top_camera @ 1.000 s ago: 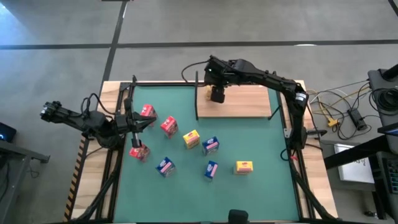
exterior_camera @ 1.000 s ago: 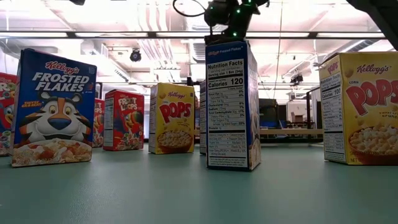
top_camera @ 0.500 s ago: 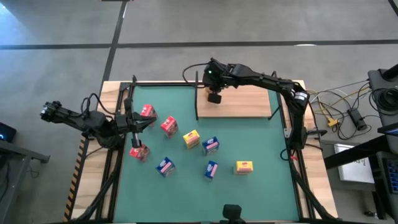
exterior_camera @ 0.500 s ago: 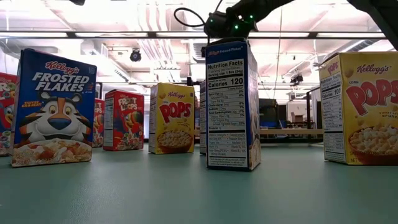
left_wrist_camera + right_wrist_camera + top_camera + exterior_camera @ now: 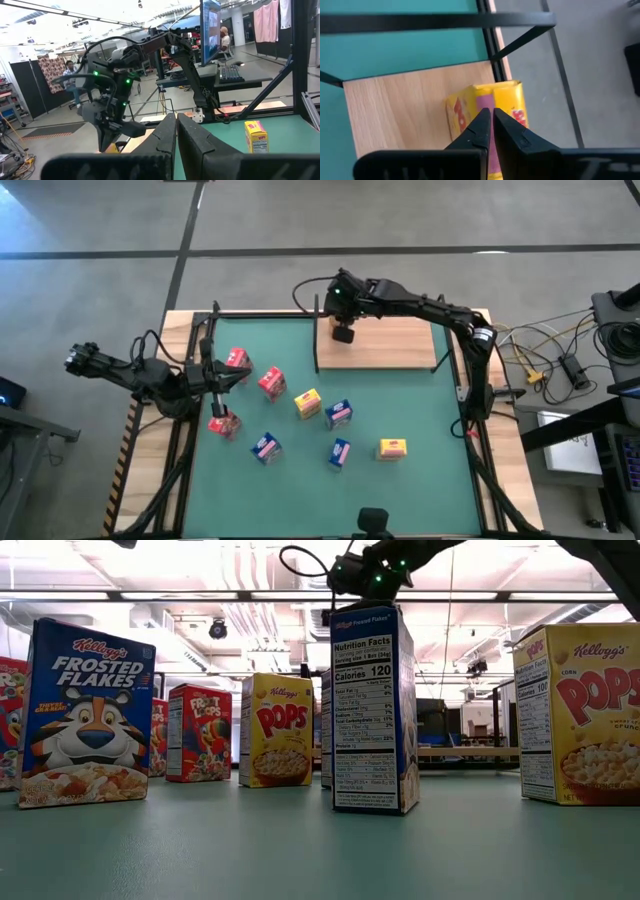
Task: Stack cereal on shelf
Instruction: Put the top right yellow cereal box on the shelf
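Observation:
My right gripper point(image 5: 489, 117) is shut and points down over a yellow cereal box point(image 5: 507, 102) standing upright on the shelf point(image 5: 390, 345), near its far-left black post point(image 5: 317, 330). In the high view the gripper point(image 5: 343, 333) hides that box. Several boxes stand on the green mat: red point(image 5: 271, 382), yellow point(image 5: 307, 402), blue point(image 5: 338, 412) and others. My left gripper point(image 5: 238, 377) is shut and waits at the mat's left side, between two red boxes. My right gripper's shut fingertips point(image 5: 482, 120) come from above onto the middle of the yellow box's upper face point(image 5: 485, 102). The box stands upright on the wooden board. Whether the tips touch it I cannot tell.
Most of the shelf board to the right of the gripper is bare wood point(image 5: 410, 340). Another post point(image 5: 440, 360) stands at its near-right corner. In the low view a blue box point(image 5: 375, 710) stands close, with my right gripper point(image 5: 365, 568) high behind it. People show in the room beyond.
My right gripper has shifted a little toward the table's left above the shelf's far-left corner, and has shut. The boxes on the mat have kept still.

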Controlling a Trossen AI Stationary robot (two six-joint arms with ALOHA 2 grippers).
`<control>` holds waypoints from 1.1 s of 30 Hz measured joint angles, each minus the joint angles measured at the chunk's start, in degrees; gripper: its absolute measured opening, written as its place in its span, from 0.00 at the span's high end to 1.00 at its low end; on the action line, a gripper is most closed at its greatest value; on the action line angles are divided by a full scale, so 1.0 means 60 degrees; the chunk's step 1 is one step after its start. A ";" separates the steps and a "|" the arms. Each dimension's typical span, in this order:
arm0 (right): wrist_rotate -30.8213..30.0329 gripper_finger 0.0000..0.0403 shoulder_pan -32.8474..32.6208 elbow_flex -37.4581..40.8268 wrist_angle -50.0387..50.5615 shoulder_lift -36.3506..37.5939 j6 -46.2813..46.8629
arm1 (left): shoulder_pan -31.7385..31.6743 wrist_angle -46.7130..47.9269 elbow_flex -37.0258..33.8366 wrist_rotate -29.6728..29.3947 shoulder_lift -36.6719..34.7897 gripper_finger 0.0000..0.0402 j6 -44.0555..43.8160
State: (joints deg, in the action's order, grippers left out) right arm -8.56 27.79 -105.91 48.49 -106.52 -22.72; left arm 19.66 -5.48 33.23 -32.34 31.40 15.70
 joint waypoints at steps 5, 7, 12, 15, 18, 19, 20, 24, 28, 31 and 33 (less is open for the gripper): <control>0.0004 0.97 0.0000 -0.0429 0.0314 0.0000 0.0018 | 0.0000 0.0000 0.0000 -0.0004 0.0000 1.00 0.0000; 0.0004 0.97 -0.0006 -0.0521 0.0580 0.0022 0.0091 | 0.0004 0.0000 0.0000 -0.0004 0.0004 1.00 0.0004; 0.0401 0.97 -0.0057 -0.0427 0.1165 0.0333 0.0408 | 0.0004 0.0090 0.0000 -0.0004 0.0004 1.00 -0.0017; 0.0820 0.97 -0.0225 -0.0123 0.1046 0.0611 0.0540 | 0.0004 0.0163 0.0000 -0.0004 0.0004 1.00 -0.0053; 0.1000 0.97 -0.0493 0.0544 0.0311 0.1003 0.0503 | 0.0004 0.0217 0.0000 -0.0007 0.0004 1.00 -0.0140; 0.1049 0.97 -0.0577 0.0863 -0.0071 0.1171 0.0455 | 0.0004 0.0249 0.0000 -0.0007 0.0004 1.00 -0.0176; 0.1128 0.97 -0.0657 0.1221 -0.0531 0.1348 0.0430 | 0.0004 0.0247 0.0000 -0.0007 0.0006 1.00 -0.0198; 0.1285 0.97 -0.0870 0.2978 -0.2734 0.2077 0.0348 | 0.0004 0.0248 0.0000 -0.0007 0.0023 1.00 -0.0325; 0.1286 0.97 -0.0945 0.4810 -0.5115 0.2821 0.0312 | 0.0004 0.0245 0.0000 -0.0007 0.0090 1.00 -0.0382; 0.1300 0.97 -0.0947 0.5957 -0.6344 0.3306 0.0471 | 0.0004 0.0244 0.0000 -0.0011 0.0149 1.00 -0.0386; 0.1479 0.97 -0.0965 0.6648 -0.7080 0.3584 0.0721 | 0.0004 0.0244 0.0000 -0.0011 0.0190 1.00 -0.0386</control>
State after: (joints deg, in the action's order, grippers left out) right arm 0.31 22.00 -66.02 6.01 -85.01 -18.39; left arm 19.68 -4.01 33.23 -32.40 32.54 13.39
